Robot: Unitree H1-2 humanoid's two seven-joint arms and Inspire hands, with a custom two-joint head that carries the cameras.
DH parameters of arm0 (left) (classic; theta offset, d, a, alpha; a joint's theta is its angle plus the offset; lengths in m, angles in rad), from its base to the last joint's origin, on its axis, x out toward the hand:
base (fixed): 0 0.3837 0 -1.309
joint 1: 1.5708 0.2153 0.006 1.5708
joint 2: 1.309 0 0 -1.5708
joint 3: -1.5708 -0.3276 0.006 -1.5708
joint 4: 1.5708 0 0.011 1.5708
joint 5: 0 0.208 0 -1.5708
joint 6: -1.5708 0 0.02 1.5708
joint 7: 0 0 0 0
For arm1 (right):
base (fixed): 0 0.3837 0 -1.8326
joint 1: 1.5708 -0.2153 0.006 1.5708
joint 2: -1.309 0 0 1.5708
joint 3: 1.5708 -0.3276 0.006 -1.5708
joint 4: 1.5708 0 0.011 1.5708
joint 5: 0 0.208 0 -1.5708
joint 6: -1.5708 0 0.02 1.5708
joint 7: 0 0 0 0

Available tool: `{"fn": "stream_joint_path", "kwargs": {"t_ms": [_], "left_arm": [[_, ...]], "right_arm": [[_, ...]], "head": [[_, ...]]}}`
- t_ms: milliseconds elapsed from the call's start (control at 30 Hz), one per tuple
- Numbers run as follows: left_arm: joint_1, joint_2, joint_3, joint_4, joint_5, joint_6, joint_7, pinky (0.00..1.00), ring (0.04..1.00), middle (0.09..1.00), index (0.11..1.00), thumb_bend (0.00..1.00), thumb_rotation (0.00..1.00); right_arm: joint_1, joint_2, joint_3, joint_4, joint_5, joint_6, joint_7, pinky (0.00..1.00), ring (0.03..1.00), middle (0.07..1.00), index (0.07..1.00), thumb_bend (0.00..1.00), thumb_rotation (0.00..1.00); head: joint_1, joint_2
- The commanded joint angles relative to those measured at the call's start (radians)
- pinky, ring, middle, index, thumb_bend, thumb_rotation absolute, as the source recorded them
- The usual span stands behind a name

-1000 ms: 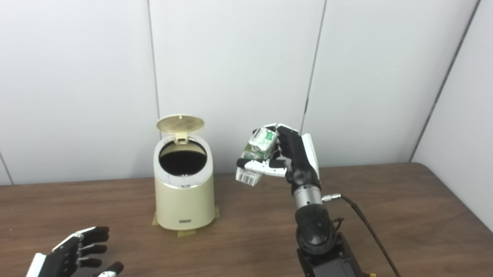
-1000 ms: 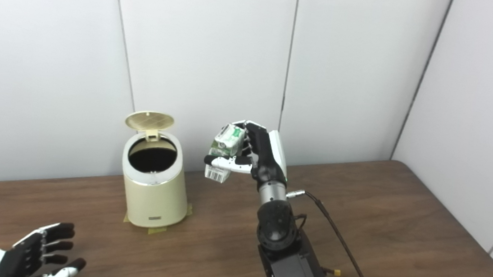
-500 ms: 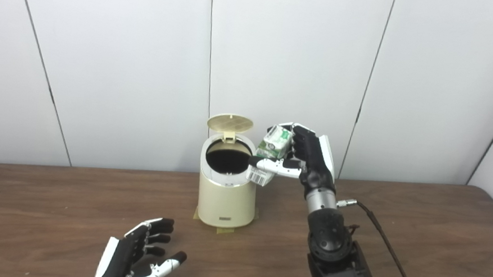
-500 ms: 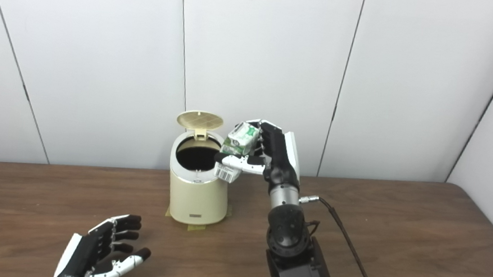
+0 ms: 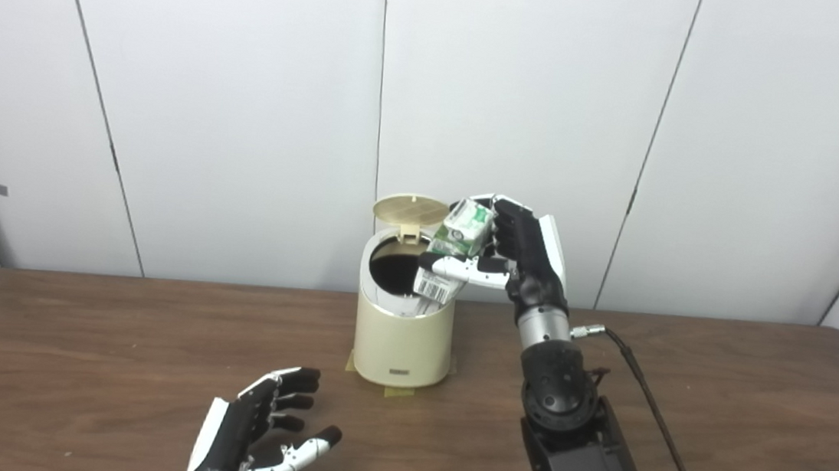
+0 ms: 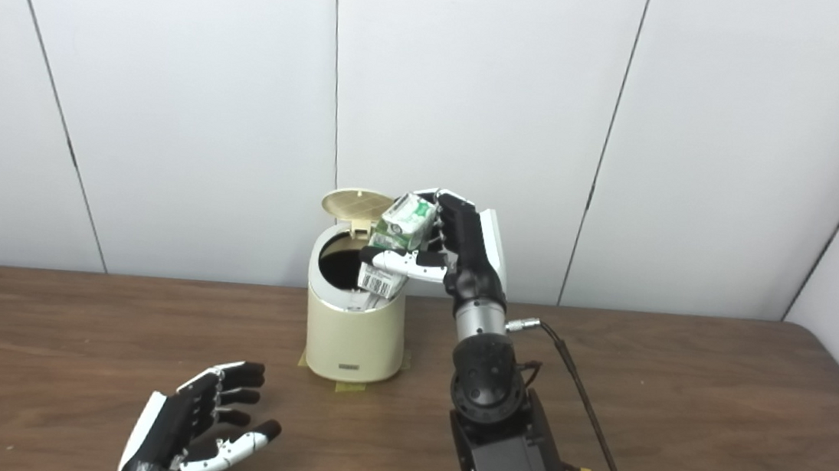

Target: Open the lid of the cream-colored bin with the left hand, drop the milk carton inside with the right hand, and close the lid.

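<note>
With lid (image 5: pixel 411 210) up, I'm on the drop step: R hand (image 5: pixel 522 249) clamped on carton (image 5: pixel 455 250), tilted, its base over the bin (image 5: pixel 402 334) mouth at the 3 o'clock rim. Next, I reckon: nudge toward 9, then let go. L hand (image 5: pixel 258 435) idle just above table (image 5: pixel 69 356), fingers spread, holding nothing. R eye view shows less of the dark opening past the carton than L eye.

Cream-colored bin (image 5: pixel 401 341), ribbed lid (image 5: pixel 412 209); green-and-white milk carton (image 5: pixel 456 251), barcode below the thumb; black-and-white right hand (image 5: pixel 514 252) and left hand (image 5: pixel 258 435); dark-brown woodgrain table (image 5: pixel 107 359).
</note>
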Motion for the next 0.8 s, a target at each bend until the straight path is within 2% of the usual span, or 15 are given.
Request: {"fn": "stream_joint_path", "kwargs": {"t_ms": [0, 500, 600, 767], "left_arm": [[-0.031, -0.007, -0.005, -0.037, 0.014, -0.013, 0.011, 0.64, 0.724, 0.748, 0.731, 0.65, 0.05], [-0.021, -0.028, -0.013, -0.066, 0.028, -0.001, 0.016, 0.64, 0.718, 0.739, 0.729, 0.65, 0.04], [-0.020, -0.029, -0.016, -0.069, 0.038, 0.001, 0.017, 0.63, 0.716, 0.738, 0.728, 0.66, 0.07], [-0.018, -0.035, -0.013, -0.076, 0.029, 0.008, 0.016, 0.63, 0.717, 0.740, 0.729, 0.66, 0.06]], "right_arm": [[-0.087, 0.003, 0.002, -0.010, -0.006, -0.035, -0.003, 0.28, 0.328, 0.428, 0.529, 0.52, 0.00], [-0.142, 0.012, 0.009, 0.171, -0.007, -0.121, -0.038, 0.27, 0.315, 0.423, 0.526, 0.52, 0.00], [-0.146, 0.013, 0.013, 0.197, -0.008, -0.135, -0.044, 0.27, 0.315, 0.419, 0.528, 0.52, 0.00], [-0.151, 0.017, 0.016, 0.222, -0.007, -0.149, -0.055, 0.27, 0.320, 0.419, 0.530, 0.52, 0.00]], "head": [[0.005, 0.004], [0.035, 0.027], [0.038, 0.031], [0.039, 0.035]]}}
